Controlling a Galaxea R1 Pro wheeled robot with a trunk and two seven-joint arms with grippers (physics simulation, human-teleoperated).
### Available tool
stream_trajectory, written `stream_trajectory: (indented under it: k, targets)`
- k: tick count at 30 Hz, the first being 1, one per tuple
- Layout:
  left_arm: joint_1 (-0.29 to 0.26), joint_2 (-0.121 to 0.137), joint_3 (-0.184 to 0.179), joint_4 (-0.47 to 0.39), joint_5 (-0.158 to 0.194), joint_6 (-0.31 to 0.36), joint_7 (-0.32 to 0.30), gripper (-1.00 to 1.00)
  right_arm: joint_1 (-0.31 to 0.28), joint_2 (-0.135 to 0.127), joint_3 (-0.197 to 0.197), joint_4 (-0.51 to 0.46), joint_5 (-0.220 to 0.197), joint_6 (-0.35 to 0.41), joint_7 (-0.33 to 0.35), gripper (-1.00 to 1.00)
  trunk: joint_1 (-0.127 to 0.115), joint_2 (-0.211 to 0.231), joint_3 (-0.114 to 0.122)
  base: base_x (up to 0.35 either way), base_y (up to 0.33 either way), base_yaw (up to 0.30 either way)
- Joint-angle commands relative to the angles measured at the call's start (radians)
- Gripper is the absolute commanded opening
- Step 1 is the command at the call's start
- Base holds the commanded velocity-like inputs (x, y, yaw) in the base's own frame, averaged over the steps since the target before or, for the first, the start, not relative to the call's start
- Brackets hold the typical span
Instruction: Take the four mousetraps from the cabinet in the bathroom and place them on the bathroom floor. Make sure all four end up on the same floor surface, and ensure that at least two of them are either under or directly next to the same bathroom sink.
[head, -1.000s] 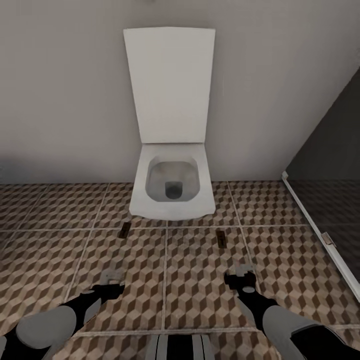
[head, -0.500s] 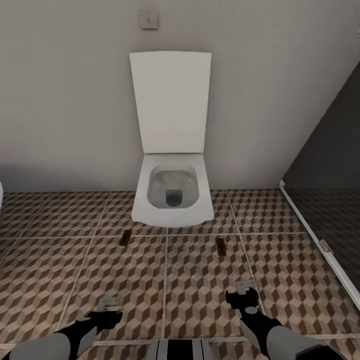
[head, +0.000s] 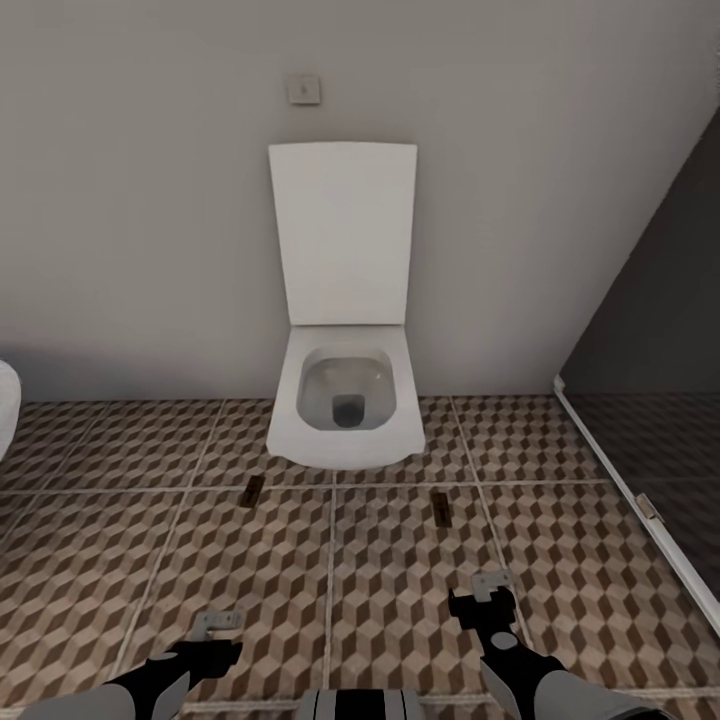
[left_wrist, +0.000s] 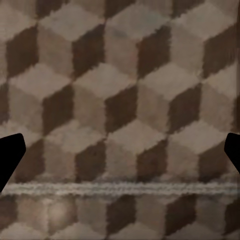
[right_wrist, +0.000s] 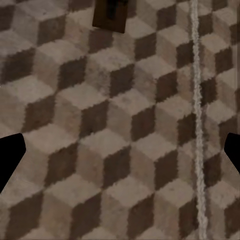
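Two mousetraps (head: 252, 490) (head: 441, 507) lie on the bathroom floor (head: 330, 590) near the toilet (head: 345, 405). Left gripper (head: 218, 621) and right gripper (head: 491, 586) spread, empty.

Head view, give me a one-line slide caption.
Two mousetraps lie on the tiled floor before an open toilet, both grippers empty.

My arms are glossy black at the wrists with light grey shells further back. Each gripper, left (head: 219, 622) and right (head: 490, 587), ends in black fingers. My trunk is striped black and white.
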Motion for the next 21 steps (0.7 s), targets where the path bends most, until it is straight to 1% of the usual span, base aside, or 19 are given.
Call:
stream_trajectory:
  k: [1, 10, 14, 21]
  targets:
    - [0.000, 0.001, -0.009, -0.004, 0.011, -0.005, 0.000, 1.00, 0.001, 0.001, 0.008, 0.003, -0.005, -0.005, -0.005, 1.00, -0.001, 0.000, 0.003, 0.000, 0.000, 0.000]
    - [0.018, -0.001, -0.009, -0.011, 0.011, -0.008, 0.000, 1.00, 0.013, 0.000, 0.008, 0.012, -0.005, -0.019, -0.005, 1.00, -0.005, 0.002, 0.038, 0.000, 0.000, 0.000]
    - [0.023, -0.001, -0.009, -0.012, 0.011, -0.008, 0.000, 1.00, 0.018, -0.003, 0.007, 0.014, -0.006, -0.036, -0.005, 1.00, -0.020, 0.030, 0.051, 0.000, 0.000, 0.000]
    - [0.026, -0.001, -0.009, -0.013, 0.011, -0.009, 0.000, 1.00, 0.042, -0.006, 0.007, 0.016, -0.008, -0.090, -0.005, 1.00, -0.047, 0.079, 0.073, 0.000, 0.000, 0.000]
